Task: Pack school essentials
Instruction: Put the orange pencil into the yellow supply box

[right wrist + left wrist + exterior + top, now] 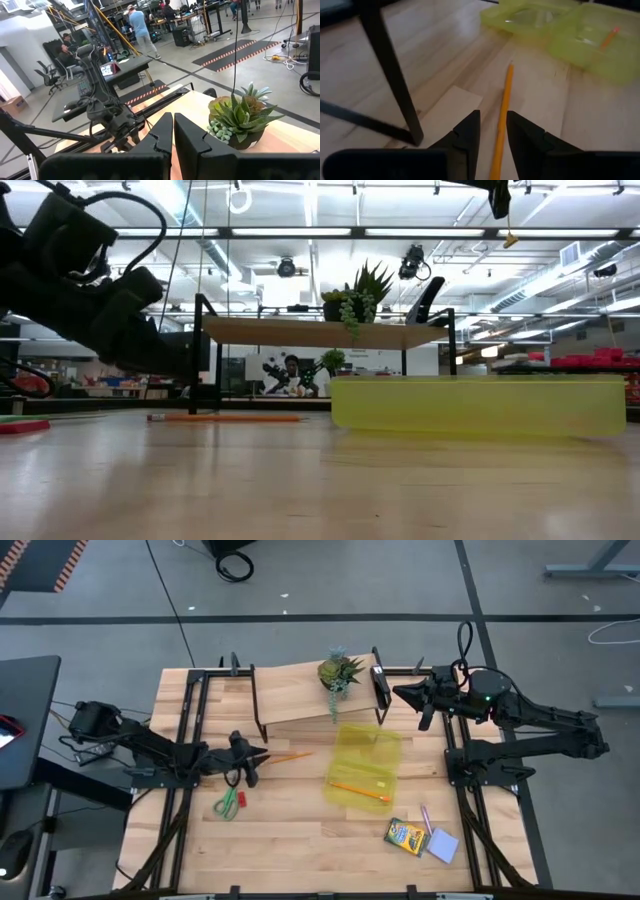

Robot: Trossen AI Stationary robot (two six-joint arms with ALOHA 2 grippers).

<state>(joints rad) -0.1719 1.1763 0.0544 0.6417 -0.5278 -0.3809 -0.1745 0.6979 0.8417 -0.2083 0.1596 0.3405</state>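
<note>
Dark fingers of the left hand [492,137] stand slightly spread, above a thin orange pencil [502,120] that lies flat on the wooden desk [310,840], near the translucent yellow pouch [364,765], which holds a second orange pencil [358,790]. Well back, the right hand [173,131] is pressed together beside the small potted spiky plant [240,117].

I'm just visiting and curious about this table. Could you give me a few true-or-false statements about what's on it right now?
1. One orange pencil lies inside the yellow pouch. True.
2. The left claw is above the other pencil on the table. True.
3. The scissors are in the pouch. False: they lie on the wood near the left arm.
4. The right claw holds the crayon box. False: it is shut on nothing, up by the plant.
</note>
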